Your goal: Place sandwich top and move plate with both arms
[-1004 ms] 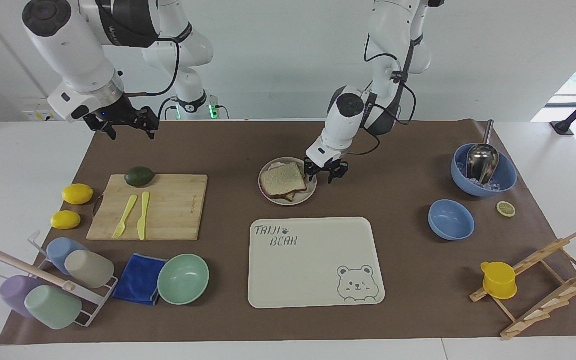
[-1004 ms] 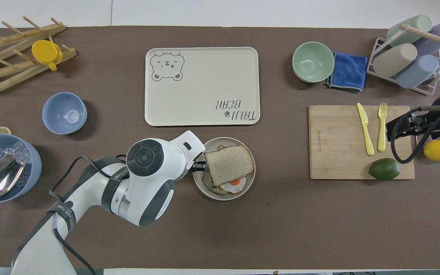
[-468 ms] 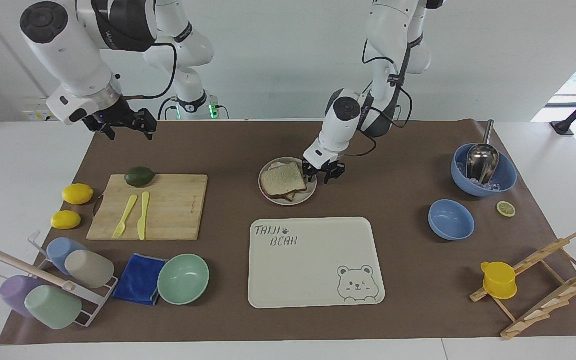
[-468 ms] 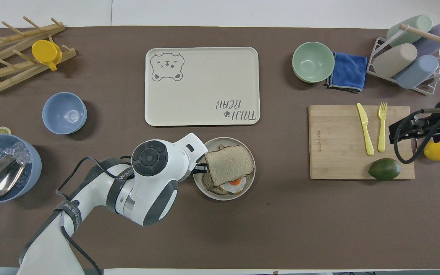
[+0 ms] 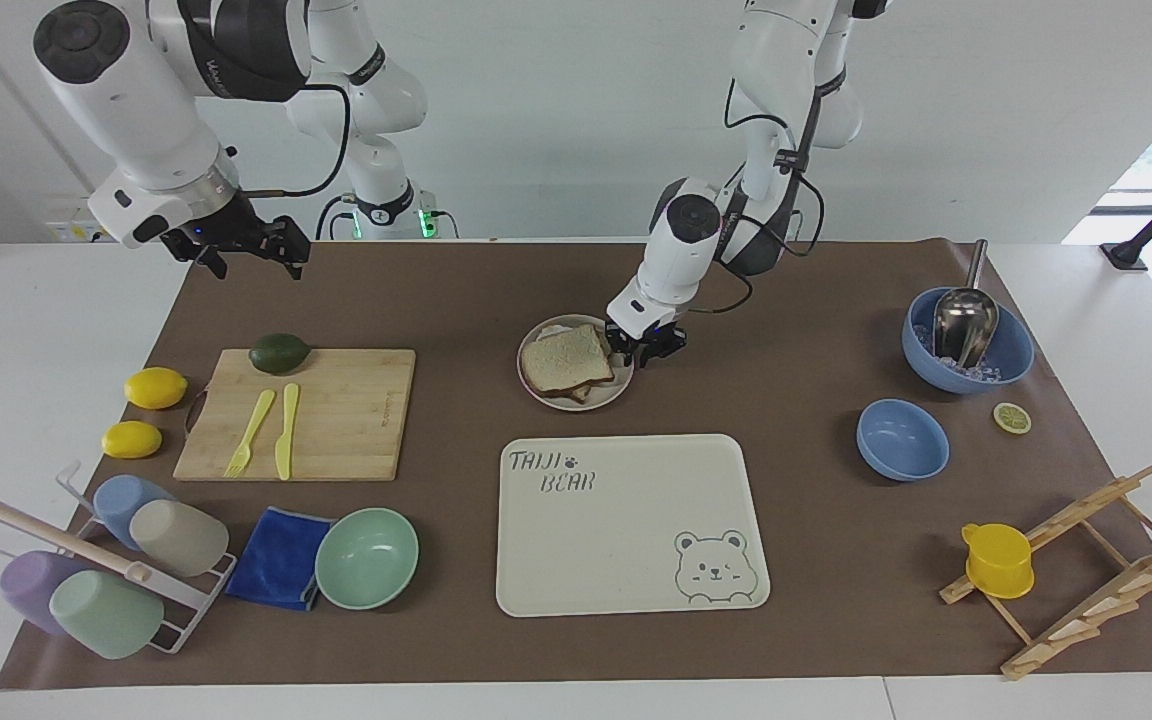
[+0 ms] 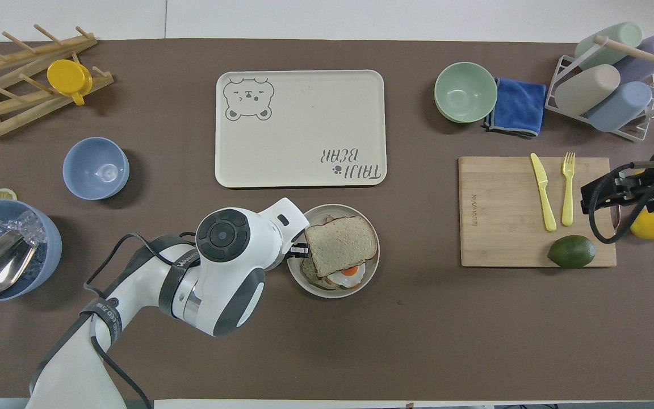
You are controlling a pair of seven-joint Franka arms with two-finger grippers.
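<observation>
A brown mat (image 5: 816, 300) covers the white table under a plain pale wall. The two white arms are smooth, jointed shells with dark patches and black cables. The left arm (image 5: 696, 240) bends down to the round beige plate (image 5: 536, 385), which sits on the mat nearer to the robots than the cream rectangular tray (image 5: 626, 540). On the plate the bread slice (image 5: 564, 358), squarish and pale with a thin brown crust, lies tilted over a toast slice with a fried egg (image 6: 348, 273). The left gripper (image 5: 644, 352) is low at the plate's rim on the left arm's side; its fingers seem drawn together there, perhaps on the rim, though I cannot tell for sure. A second ago it stood just off the plate with fingers apart. The right gripper (image 5: 254, 255) hangs in the air over the mat's corner near the wooden cutting board (image 5: 336, 420), fingers spread, and has drifted slightly toward the table's end.
</observation>
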